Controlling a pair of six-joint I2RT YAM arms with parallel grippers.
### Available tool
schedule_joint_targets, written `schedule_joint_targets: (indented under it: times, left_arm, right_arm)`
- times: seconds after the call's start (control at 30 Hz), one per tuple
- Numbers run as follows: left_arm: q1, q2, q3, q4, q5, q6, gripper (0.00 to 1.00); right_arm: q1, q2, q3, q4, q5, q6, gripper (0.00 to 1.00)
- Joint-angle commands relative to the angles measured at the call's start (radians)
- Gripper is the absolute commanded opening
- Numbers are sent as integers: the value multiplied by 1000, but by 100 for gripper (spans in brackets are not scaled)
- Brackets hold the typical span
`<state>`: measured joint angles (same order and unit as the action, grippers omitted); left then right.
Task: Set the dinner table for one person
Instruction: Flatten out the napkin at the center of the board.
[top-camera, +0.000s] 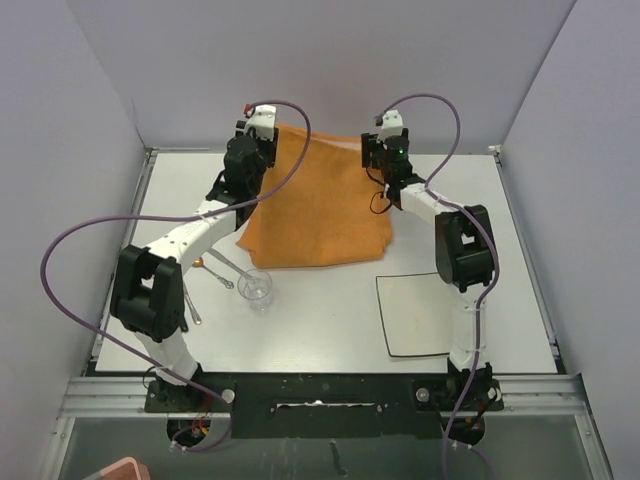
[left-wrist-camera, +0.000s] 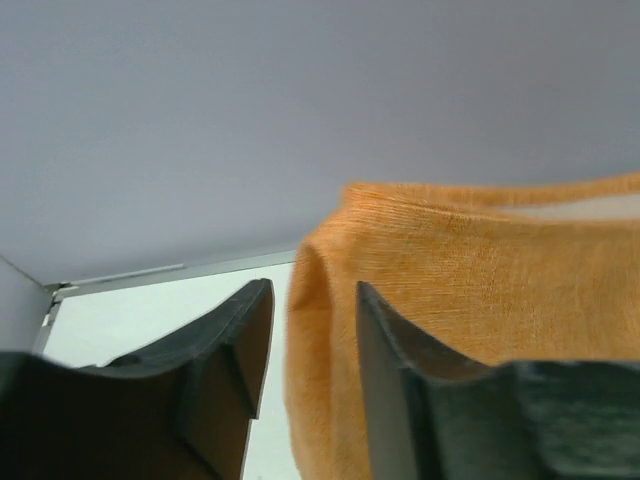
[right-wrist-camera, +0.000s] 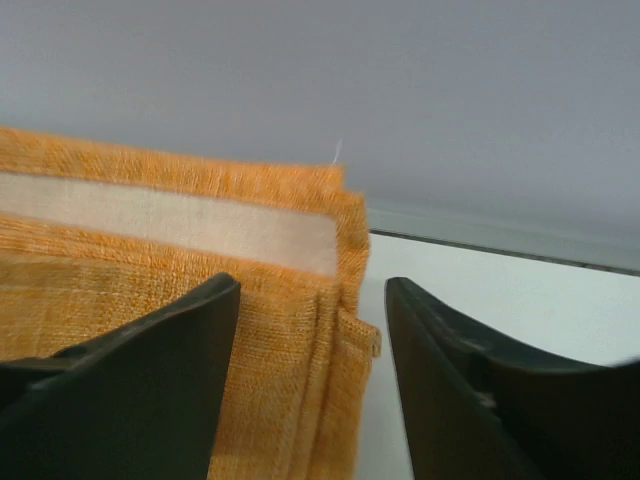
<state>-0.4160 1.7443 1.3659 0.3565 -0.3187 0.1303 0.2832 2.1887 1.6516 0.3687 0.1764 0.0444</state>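
Over the left-right dinner table (top-camera: 320, 330), left tool (left-wrist-camera: 313, 290) and right tool (right-wrist-camera: 312, 283) stand parted, letting go of the orange cloth.

The dinner table (top-camera: 320, 335) has a flat, smooth, matt white top with thin metal edging. The orange cloth mat (right-wrist-camera: 150, 290) is a coarse woven fabric, matt, with its threads plainly visible. It carries a smoother pale band along one folded edge. The fingers of the left gripper (left-wrist-camera: 308, 340) and the right gripper (right-wrist-camera: 312, 350) look like dark, matt moulded plastic. The glass (top-camera: 257, 288) is clear and glossy. The cutlery (top-camera: 222, 274) is bright, reflective metal. The plate (top-camera: 418, 315) is smooth and white.
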Motion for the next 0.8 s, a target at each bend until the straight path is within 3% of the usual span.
schedule_joint_targets:
  times: [0.0, 0.03, 0.1, 0.27, 0.4, 0.47, 0.5, 0.57, 0.6, 0.77]
  left_arm:
    - [13, -17, 51, 109, -107, 10, 45]
    - [8, -27, 46, 112, -121, 23, 55]
    - [-5, -47, 49, 100, -141, 46, 61]
    - [-93, -157, 35, 82, -181, 164, 62]
    - [-203, -320, -48, -56, -92, 145, 59]
    - [-231, -399, -93, -152, -85, 88, 51]
    - [-240, -429, -117, -200, -99, 50, 42]
    - [-266, -480, -150, -298, -113, 8, 20]
    - [-285, -501, -161, -337, -119, 0, 2]
    - [-372, -515, -163, -490, -226, -27, 0]
  right_arm:
    - [-11, 1, 41, 17, 36, 22, 94]
    - [-10, -8, 41, 14, 36, 22, 99]
    - [-8, -35, 38, 14, 27, 20, 98]
    - [9, -202, -45, 46, 3, -10, 98]
    - [50, -448, -205, -34, -29, 4, 98]
    - [84, -577, -312, -109, -58, 19, 99]
    - [99, -643, -366, -156, -84, 35, 98]
    - [130, -773, -465, -241, -114, 60, 98]
    - [143, -806, -512, -282, -119, 62, 97]
    - [171, -978, -631, -463, -106, 105, 97]
